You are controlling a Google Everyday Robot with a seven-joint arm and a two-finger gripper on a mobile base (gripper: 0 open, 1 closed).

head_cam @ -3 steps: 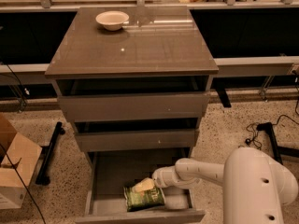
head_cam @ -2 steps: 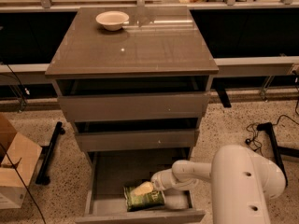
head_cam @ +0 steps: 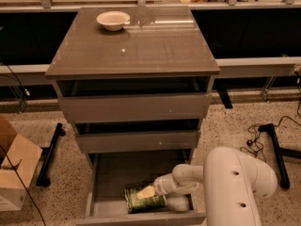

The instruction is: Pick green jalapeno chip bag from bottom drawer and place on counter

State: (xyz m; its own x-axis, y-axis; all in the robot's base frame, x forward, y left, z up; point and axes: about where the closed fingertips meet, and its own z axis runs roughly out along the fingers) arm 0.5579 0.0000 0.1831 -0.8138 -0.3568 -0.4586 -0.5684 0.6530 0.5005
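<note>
The green jalapeno chip bag (head_cam: 143, 200) lies flat near the front of the open bottom drawer (head_cam: 113, 173). My gripper (head_cam: 147, 192) reaches into the drawer from the right and sits right on top of the bag, its pale tip over the bag's upper edge. My white arm (head_cam: 230, 182) fills the lower right of the view. The glossy grey-brown counter (head_cam: 136, 46) tops the cabinet above.
A white bowl (head_cam: 113, 20) stands at the back left of the counter. The two upper drawers (head_cam: 134, 108) are slightly pulled out above the bottom drawer. A cardboard box (head_cam: 14, 168) sits on the floor at left, black stand legs (head_cam: 275, 149) at right.
My arm has shifted a little to the left, and the big white arm segment has moved further into view. The bag has stayed in place in the drawer.
</note>
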